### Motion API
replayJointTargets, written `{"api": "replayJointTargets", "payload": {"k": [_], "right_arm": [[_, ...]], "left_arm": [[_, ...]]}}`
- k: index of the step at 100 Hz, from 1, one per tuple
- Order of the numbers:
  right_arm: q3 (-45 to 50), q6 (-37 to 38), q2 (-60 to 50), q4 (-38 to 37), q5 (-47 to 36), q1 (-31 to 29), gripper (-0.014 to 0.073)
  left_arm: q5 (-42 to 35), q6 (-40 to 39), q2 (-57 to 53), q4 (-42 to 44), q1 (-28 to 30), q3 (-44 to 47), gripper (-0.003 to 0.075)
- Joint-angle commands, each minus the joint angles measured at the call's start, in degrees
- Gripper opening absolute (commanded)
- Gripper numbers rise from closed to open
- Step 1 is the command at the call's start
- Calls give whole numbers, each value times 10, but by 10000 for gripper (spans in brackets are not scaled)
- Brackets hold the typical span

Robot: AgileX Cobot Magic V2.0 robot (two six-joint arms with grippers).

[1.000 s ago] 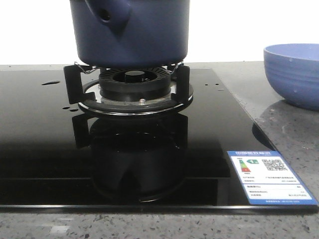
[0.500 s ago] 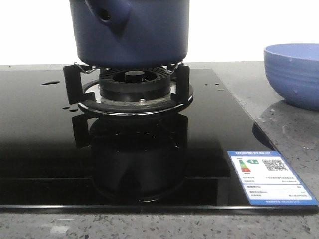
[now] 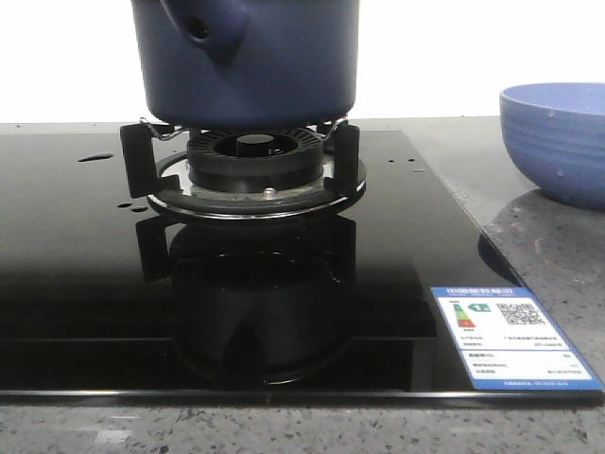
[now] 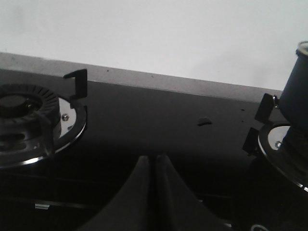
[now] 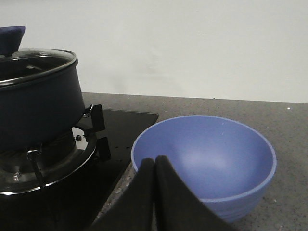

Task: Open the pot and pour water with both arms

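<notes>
While both arms hung back with nothing in hand, the black glass hob (image 3: 76,274) took up most of the grey speckled surface (image 3: 558,255), and the burner (image 3: 255,156) made the handiest landmark. On the burner's prongs sat the pot (image 3: 250,57), dark navy, its stubby side socket (image 3: 200,26) turned toward the camera; that seat kept it level and steady for a grip from either side. In the right wrist view the pot (image 5: 33,101) wore a glass lid (image 5: 36,60) with a blue knob (image 5: 10,38), so opening had not yet been done. Right of the burner, off the glass, stood the bowl (image 3: 558,137), upright and empty as far as could be seen, likely placed to receive the pour. A second burner (image 4: 29,120) showed only in the left wrist view, well apart from the pot.

The left fingers (image 4: 155,173) were pressed together, holding nothing, low over the glass between the two burners. The right fingers (image 5: 155,175) were likewise together and empty, just before the bowl's rim.

Near the burner's front right lay a blue-and-white energy label (image 3: 510,339) with a QR code; its print was too small to read. Left of the burner, water (image 3: 95,157) showed as a few glossy drops on the glass.
</notes>
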Motion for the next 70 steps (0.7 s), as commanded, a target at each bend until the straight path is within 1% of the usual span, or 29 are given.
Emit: {"api": "replayJointTargets", "payload": {"k": [1,9,28,38,42,70], "right_arm": [[-16,-7,2,0,-30,1,-52],[-16,-7,2,0,-30,1,-52],[-16,-7,2,0,-30,1,-52],[-16,-7,2,0,-29,1,-52],[-16,-7,3,0,-31,1,-52],[-16,-7,4,0,-31,1,-52]], "left_arm": [[-69,-125,-25,109,-20,17,-19],[-61,-127,-70,106,-31,47,-19],[-63,-127,-161,108,-31,117,-19],[-95,-127,-160,104,-30,150,-19],[-75,-127,-160,103,-30,148,-19],[-65,-127,-160,102,-30,148,-19]]}}
